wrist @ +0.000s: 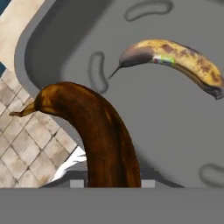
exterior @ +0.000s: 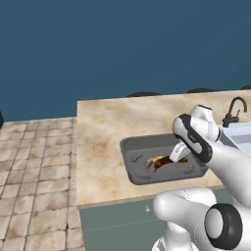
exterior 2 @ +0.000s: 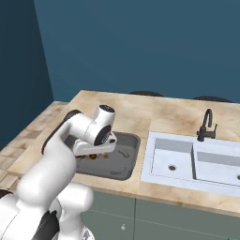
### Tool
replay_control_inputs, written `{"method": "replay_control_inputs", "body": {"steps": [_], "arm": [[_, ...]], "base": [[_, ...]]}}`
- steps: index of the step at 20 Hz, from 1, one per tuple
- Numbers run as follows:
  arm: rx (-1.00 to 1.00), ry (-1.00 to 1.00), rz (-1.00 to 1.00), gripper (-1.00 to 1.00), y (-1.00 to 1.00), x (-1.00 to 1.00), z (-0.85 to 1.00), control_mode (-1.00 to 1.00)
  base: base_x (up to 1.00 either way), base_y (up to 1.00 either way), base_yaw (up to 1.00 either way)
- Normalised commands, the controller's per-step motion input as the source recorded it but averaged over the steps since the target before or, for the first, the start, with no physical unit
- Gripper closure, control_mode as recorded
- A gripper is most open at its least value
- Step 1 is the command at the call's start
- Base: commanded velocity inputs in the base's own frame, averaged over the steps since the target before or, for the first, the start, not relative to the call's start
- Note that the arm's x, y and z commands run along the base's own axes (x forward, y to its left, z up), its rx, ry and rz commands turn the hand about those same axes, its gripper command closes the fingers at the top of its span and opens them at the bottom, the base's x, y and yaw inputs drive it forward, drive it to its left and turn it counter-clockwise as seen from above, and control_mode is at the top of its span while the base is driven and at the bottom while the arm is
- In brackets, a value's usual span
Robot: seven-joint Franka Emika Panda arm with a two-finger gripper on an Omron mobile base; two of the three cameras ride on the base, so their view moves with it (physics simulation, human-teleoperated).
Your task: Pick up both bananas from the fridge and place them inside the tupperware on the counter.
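Observation:
My gripper [exterior: 174, 158] hangs low inside the dark grey tupperware [exterior: 128, 149] on the beige counter [exterior: 103, 127], shut on a dark brown banana [wrist: 105, 135]. That banana points up and left in the hand view and hides the fingertips. A second banana [wrist: 175, 57], yellow with brown spots and a small sticker, lies on the tupperware's floor [wrist: 166, 127] just beyond it. In the right base view the gripper [exterior 2: 96, 153] is over the left part of the tupperware [exterior 2: 125, 161]. The fridge is out of view.
A pale inset sink [exterior 2: 187, 161] with a black faucet [exterior 2: 206, 124] lies right of the tupperware. The counter's left edge drops to a tiled floor [exterior: 34, 166]. A dark blue wall [exterior: 122, 44] stands behind the counter.

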Motion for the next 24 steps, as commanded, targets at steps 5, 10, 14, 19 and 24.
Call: {"method": "replay_control_inputs", "body": {"steps": [5, 10, 14, 19, 24], "arm": [[-0.03, 0.01, 0.0, 1.0, 0.0, 0.3, -0.36, -1.0], [-0.04, 0.01, 0.0, 1.0, 0.0, 0.25, -0.39, -1.0], [-0.05, 0.0, 0.0, 1.0, 0.0, 0.22, -0.4, -1.0], [-0.06, 0.0, 0.0, -1.0, 0.0, 0.14, -0.38, -1.0], [0.0, 0.0, 0.0, -1.0, 0.0, 0.0, -0.11, -1.0]], "base": [[0.0, 0.0, 0.0], [0.0, 0.0, 0.0], [0.0, 0.0, 0.0], [0.0, 0.0, 0.0], [0.0, 0.0, 0.0]]}}
